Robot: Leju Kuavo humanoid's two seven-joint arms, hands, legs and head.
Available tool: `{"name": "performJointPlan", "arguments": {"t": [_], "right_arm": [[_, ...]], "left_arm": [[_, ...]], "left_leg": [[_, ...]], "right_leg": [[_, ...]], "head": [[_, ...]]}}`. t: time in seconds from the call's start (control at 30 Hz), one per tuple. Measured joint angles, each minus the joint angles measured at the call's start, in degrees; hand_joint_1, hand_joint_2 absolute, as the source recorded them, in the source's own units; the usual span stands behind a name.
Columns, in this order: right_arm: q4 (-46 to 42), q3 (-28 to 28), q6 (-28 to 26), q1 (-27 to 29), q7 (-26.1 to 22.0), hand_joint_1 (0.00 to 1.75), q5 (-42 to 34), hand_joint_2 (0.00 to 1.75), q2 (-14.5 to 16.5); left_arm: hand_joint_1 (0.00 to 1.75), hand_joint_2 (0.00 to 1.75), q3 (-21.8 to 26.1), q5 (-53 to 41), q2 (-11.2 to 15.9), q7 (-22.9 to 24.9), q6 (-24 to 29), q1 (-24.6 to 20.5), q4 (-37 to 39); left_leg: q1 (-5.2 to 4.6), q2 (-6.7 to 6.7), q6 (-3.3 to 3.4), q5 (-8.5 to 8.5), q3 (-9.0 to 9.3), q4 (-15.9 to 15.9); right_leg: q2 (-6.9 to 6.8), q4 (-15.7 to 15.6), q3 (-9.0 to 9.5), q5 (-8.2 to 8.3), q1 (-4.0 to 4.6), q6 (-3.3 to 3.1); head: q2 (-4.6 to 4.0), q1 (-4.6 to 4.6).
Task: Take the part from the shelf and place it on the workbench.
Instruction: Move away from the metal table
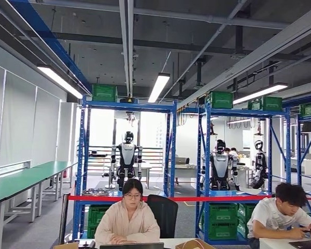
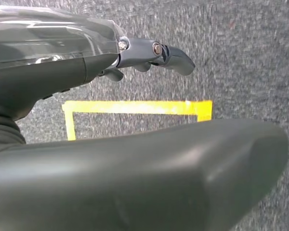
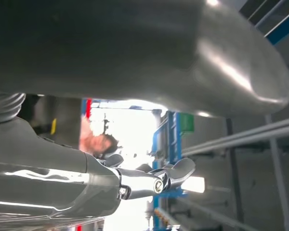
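Head view: blue shelf [image 1: 126, 155] stands far ahead. Wrist views: left hand [image 2: 143, 144] is over the floor and right hand [image 3: 136, 120] is raised, holding nothing.

Two blue shelves [image 1: 127, 106] stand on the grey floor [image 1: 48, 223], green crates [image 1: 104, 92] on top and more crates [image 1: 223, 213] on the bottom tier. A green workbench [image 1: 17, 182] runs along the left wall. Yellow tape [image 2: 136, 107] marks the carpet.
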Motion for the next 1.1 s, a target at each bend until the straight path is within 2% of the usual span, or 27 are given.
{"name": "performJointPlan", "arguments": {"t": [0.07,0.1,0.13,0.2,0.23,0.27,0.3,0.33,0.37,0.43,0.47,0.53,0.57,0.6,0.63,0.7,0.73,0.77,0.8,0.83,0.87,0.9,0.93,0.97,1.0,1.07,1.1], "right_arm": [[0.5,-0.1,-1.0,0.8,0.0,0.0,1.2,0.0,-0.2],[0.9,-0.1,-1.4,1.0,0.0,0.0,1.8,0.0,-0.3],[1.3,-0.2,-1.6,1.3,0.2,0.0,2.4,0.0,-0.3],[2.6,-0.3,-1.5,2.0,1.1,0.0,3.6,0.0,-0.4],[3.3,-0.4,-1.2,2.5,1.8,0.0,4.1,0.0,-0.5],[4.1,-0.5,-0.9,2.8,2.6,0.0,4.4,0.0,-0.6],[5.0,-0.6,-0.6,3.2,3.3,0.0,4.7,0.0,-0.8],[5.9,-0.6,-0.2,3.5,3.9,0.0,4.8,0.0,-1.0],[6.9,-0.8,0.1,3.9,4.5,0.0,4.7,0.0,-1.2],[8.8,-1.1,0.9,4.8,5.2,0.0,3.9,0.0,-1.7],[9.7,-1.4,1.4,5.2,5.5,0.0,3.3,0.0,-2.0],[11.4,-2.2,2.2,5.8,6.0,0.0,2.2,0.0,-2.4],[12.4,-2.8,2.3,6.1,6.4,0.0,1.9,0.0,-2.6],[13.4,-3.4,2.4,6.4,6.8,0.0,1.8,0.0,-2.8],[14.4,-4.0,2.5,6.7,7.3,0.0,1.8,0.0,-3.1],[16.6,-5.4,2.7,7.0,8.1,0.0,2.0,0.0,-3.6],[17.6,-6.0,2.8,7.0,8.4,0.0,2.2,0.0,-3.7],[18.7,-6.5,3.0,7.0,8.8,0.0,2.4,0.0,-3.9],[19.7,-7.0,3.1,6.9,9.1,0.0,2.6,0.0,-4.0],[20.8,-7.5,3.3,6.9,9.4,0.0,2.7,0.0,-4.0],[21.9,-8.0,3.5,6.8,9.6,0.0,2.8,0.0,-4.1],[22.8,-8.4,3.6,6.6,9.7,0.0,2.9,0.0,-4.1],[23.8,-8.9,3.8,6.4,9.9,0.0,3.0,0.0,-4.1],[24.6,-9.3,3.8,6.2,9.9,0.0,3.0,0.0,-4.1],[25.5,-9.6,3.9,6.0,10.0,0.0,3.2,0.0,-4.1],[27.2,-10.2,3.8,5.8,10.3,0.0,3.9,0.0,-4.1],[28.2,-10.5,3.7,5.6,10.7,0.0,4.4,0.0,-4.1]], "left_arm": [[0.0,0.0,0.1,-0.1,0.0,-0.2,0.1,0.0,0.0],[0.0,0.0,0.2,-0.1,-0.1,-0.3,0.1,0.1,0.0],[0.0,0.0,0.2,-0.2,-0.2,-0.3,0.1,0.2,0.0],[0.0,0.0,0.4,-0.3,-0.3,-0.3,0.1,0.2,0.0],[0.0,0.0,0.5,-0.2,-0.3,-0.3,0.1,0.2,0.0],[0.0,0.0,0.6,-0.1,-0.3,-0.3,0.1,0.3,0.0],[0.0,0.0,0.6,0.0,-0.3,-0.3,0.1,0.3,0.0],[0.0,0.0,0.8,0.1,-0.3,-0.3,0.1,0.3,0.0],[0.0,0.0,0.9,0.1,-0.4,-0.3,0.1,0.3,0.0],[0.0,0.0,1.1,0.2,-0.5,-0.2,0.1,0.2,0.0],[0.0,0.0,1.3,0.2,-0.6,-0.2,0.2,0.2,0.0],[0.0,0.0,1.4,0.2,-0.8,0.0,0.2,0.4,0.0],[0.0,0.0,1.5,0.2,-1.0,0.1,0.3,0.5,0.0],[0.0,0.0,1.6,0.2,-1.2,0.2,0.3,0.5,0.0],[0.0,0.0,1.7,0.2,-1.3,0.2,0.4,0.6,-0.1],[0.0,0.0,1.9,0.1,-1.5,0.3,0.4,0.6,-0.1],[0.0,0.0,2.0,0.1,-1.5,0.3,0.4,0.7,-0.1],[0.0,0.0,2.1,0.1,-1.5,0.3,0.4,0.7,-0.1],[0.0,0.0,2.2,0.0,-1.5,0.3,0.4,0.7,-0.1],[0.0,0.0,2.3,-0.1,-1.5,0.3,0.4,0.7,-0.1],[0.0,0.0,2.4,-0.2,-1.5,0.2,0.4,0.6,-0.1],[0.0,0.0,2.4,-0.3,-1.5,0.2,0.4,0.5,-0.1],[0.0,0.0,2.4,-0.4,-1.5,0.1,0.3,0.4,-0.1],[0.0,0.0,2.4,-0.5,-1.6,0.1,0.3,0.3,-0.1],[0.0,0.0,2.4,-0.6,-1.6,0.1,0.3,0.3,-0.1],[0.0,0.0,2.5,-0.8,-1.6,0.0,0.3,0.4,-0.1],[0.0,0.0,2.5,-0.9,-1.6,0.0,0.3,0.6,-0.1]], "left_leg": [[0.3,-0.02,-0.6,-0.1,-0.14,0.0],[0.3,-0.04,-0.73,-1.4,-0.41,0.7],[0.27,-0.05,-0.76,-3.64,-0.9,2.5],[0.14,-0.06,-0.76,-9.14,-2.27,8.8],[0.07,-0.06,-0.81,-10.75,-2.67,12.0],[0.01,-0.06,-0.87,-11.1,-2.48,14.0],[-0.04,-0.05,-0.89,-10.18,-1.44,14.0],[-0.06,-0.05,-0.89,-8.65,0.51,12.2],[-0.06,-0.05,-0.83,-7.32,3.17,8.8],[-0.2,-0.08,-0.54,-6.74,8.17,1.5],[-0.3,-0.1,-0.35,-7.14,9.48,-0.7],[-0.46,-0.12,0.25,-7.4,9.68,-2.0],[-0.45,-0.1,0.61,-7.06,9.36,-2.0],[-0.4,-0.09,1.08,-6.59,8.95,-2.1],[-0.34,-0.09,1.49,-6.01,8.38,-2.2],[-0.46,-0.25,1.95,-4.84,6.98,-2.1],[-0.55,-0.4,2.0,-4.23,6.21,-2.1],[-0.66,-0.6,2.01,-3.64,5.46,-2.1],[-0.76,-0.88,1.98,-3.05,4.7,-2.1],[-0.85,-1.26,1.91,-2.45,3.97,-2.1],[-0.9,-1.68,1.83,-1.86,3.32,-2.1],[-0.97,-2.15,1.7,-1.32,2.77,-2.0],[-0.99,-2.6,1.51,-0.76,2.36,-2.1],[-0.93,-3.06,1.26,-0.19,2.04,-2.1],[-0.8,-3.55,0.93,0.37,1.76,-2.2],[-0.43,-4.19,0.27,1.14,1.15,-2.3],[-0.37,-3.77,0.11,0.29,0.75,-1.9]], "right_leg": [[-0.19,-0.5,-0.44,1.14,0.06,-0.78],[-0.33,-0.8,-0.81,1.78,0.0,-1.23],[-0.47,-1.0,-1.3,2.44,-0.11,-1.61],[-0.62,-0.9,-2.67,3.46,0.04,-2.02],[-0.69,-0.7,-3.5,3.96,0.11,-2.05],[-0.75,-0.5,-4.38,4.45,0.16,-2.05],[-0.79,-0.2,-5.28,4.88,0.18,-1.98],[-0.8,0.1,-6.17,5.26,0.18,-1.85],[-0.8,0.6,-6.94,5.55,0.17,-1.68],[-0.82,1.6,-8.26,5.95,0.35,-1.27],[-0.85,2.0,-8.72,6.2,0.42,-1.01],[-0.9,2.4,-9.25,6.92,0.4,-0.42],[-0.85,2.6,-9.47,6.7,0.32,-0.1],[-0.77,3.3,-9.78,5.61,0.21,0.25],[-0.7,5.0,-10.34,3.5,0.06,0.62],[-0.61,11.3,-11.9,-2.07,-0.33,1.22],[-0.61,14.7,-12.52,-3.91,-0.47,1.37],[-0.59,17.0,-12.51,-4.37,-0.55,1.41],[-0.53,17.4,-11.71,-3.59,-0.58,1.35],[-0.32,15.8,-9.91,-1.98,-0.56,1.16],[0.43,12.2,-7.16,-0.3,-0.5,0.81],[1.74,7.6,-3.94,0.66,-0.39,0.33],[2.99,3.0,-0.97,0.91,-0.32,-0.07],[3.99,-0.4,1.11,0.7,-0.18,-0.37],[4.32,-2.2,2.15,0.39,-0.03,-0.55],[3.21,-3.2,2.01,1.13,0.19,-0.98],[2.59,-3.4,1.57,1.8,0.19,-1.37]], "head": [[0.0,0.0],[0.0,0.0],[0.0,0.0],[0.0,0.01],[0.0,0.01],[0.0,0.01],[0.0,0.01],[0.0,0.01],[0.0,0.02],[0.0,0.02],[0.0,0.01],[0.0,0.0],[0.0,-0.01],[0.0,-0.01],[0.0,-0.02],[0.0,-0.02],[0.0,-0.03],[0.0,-0.03],[0.0,-0.03],[0.0,-0.03],[0.0,-0.03],[0.01,-0.02],[0.01,-0.01],[0.01,0.01],[0.01,0.02],[0.01,0.03],[0.02,0.05]]}}
